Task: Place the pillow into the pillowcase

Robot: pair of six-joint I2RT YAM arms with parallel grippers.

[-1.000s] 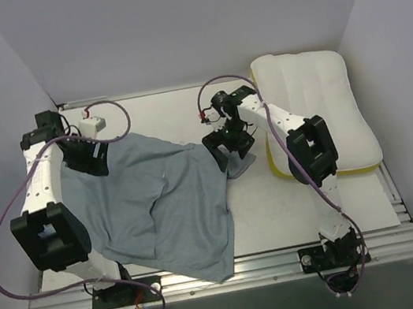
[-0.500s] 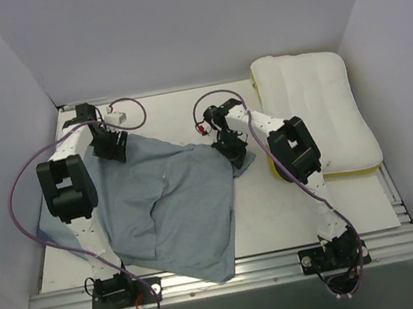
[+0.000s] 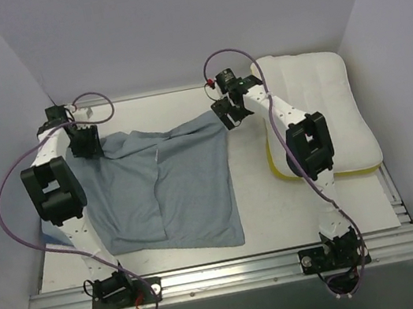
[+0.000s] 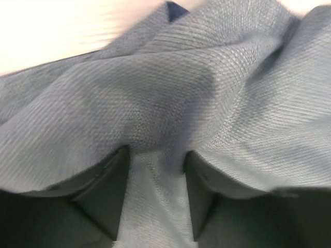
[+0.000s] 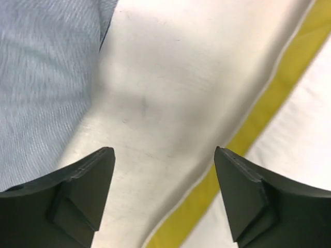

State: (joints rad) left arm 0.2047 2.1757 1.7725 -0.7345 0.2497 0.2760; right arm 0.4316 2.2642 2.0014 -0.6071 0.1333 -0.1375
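Note:
The pillowcase [image 3: 164, 186] lies spread on the table with its pale grey-blue face up. My left gripper [image 3: 83, 142] is at its far left corner, half open and letting go of the cloth. In the left wrist view the cloth [image 4: 207, 88] fills the frame and lies between the gripper's parted fingers. My right gripper [image 3: 229, 112] is open and empty just right of the far right corner. In the right wrist view the gripper [image 5: 164, 155] hangs over bare table, pillowcase [image 5: 41, 77] to its left, pillow [image 5: 305, 144] to its right. The white pillow [image 3: 319, 114] with its yellow band lies at the right.
Pale walls close in the table on the left, back and right. A metal rail [image 3: 227, 272] runs along the near edge by the arm bases. Purple cables [image 3: 7, 205] loop off both arms. Bare table [image 3: 268, 208] shows between pillowcase and pillow.
Both grippers have moved toward the back wall and the pillowcase now lies stretched wider and flatter. The right gripper has come off the cloth's right corner and stands open beside it.

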